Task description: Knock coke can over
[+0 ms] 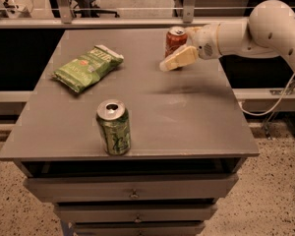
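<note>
The white arm (265, 31) reaches in from the right, cut off by the frame edge. Its claw (180, 58) sits low at the front of the coke can (175, 39), which stands upright near the far right edge of the bench (187, 117). The claw is open. The green can (113, 128) and the chip bag (87, 68) lie well apart from it, with bare bench between.

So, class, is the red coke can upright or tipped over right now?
Upright. The coke can stands on its base, silver top facing up, at the far right of the table, with the gripper close beside it.
</note>
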Controlling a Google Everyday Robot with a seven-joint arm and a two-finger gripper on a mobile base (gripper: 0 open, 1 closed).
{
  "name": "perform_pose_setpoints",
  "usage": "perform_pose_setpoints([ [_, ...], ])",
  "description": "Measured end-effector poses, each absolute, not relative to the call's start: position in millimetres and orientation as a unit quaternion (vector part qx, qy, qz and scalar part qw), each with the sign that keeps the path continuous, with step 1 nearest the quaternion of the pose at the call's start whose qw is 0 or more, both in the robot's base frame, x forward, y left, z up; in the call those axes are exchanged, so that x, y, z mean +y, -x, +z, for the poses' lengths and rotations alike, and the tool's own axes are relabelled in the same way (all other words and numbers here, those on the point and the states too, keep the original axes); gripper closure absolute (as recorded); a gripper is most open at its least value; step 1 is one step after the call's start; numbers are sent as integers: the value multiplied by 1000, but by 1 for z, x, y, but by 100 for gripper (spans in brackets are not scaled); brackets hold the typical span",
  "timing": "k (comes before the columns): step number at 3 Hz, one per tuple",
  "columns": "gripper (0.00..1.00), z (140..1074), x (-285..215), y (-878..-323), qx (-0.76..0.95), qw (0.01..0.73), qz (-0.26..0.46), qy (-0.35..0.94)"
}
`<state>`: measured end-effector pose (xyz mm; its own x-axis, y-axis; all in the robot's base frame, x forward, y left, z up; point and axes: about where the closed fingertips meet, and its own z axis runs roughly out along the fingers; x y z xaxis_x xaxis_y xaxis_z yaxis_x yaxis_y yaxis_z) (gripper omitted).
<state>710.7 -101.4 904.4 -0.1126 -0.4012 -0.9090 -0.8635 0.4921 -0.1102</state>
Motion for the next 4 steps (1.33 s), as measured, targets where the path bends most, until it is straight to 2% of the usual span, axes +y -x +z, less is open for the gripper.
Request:
perform_pose_setpoints([
  [2,0,893,-76,-704,678,502,291,451],
  [4,0,930,-49,-685,625,524,349,462],
])
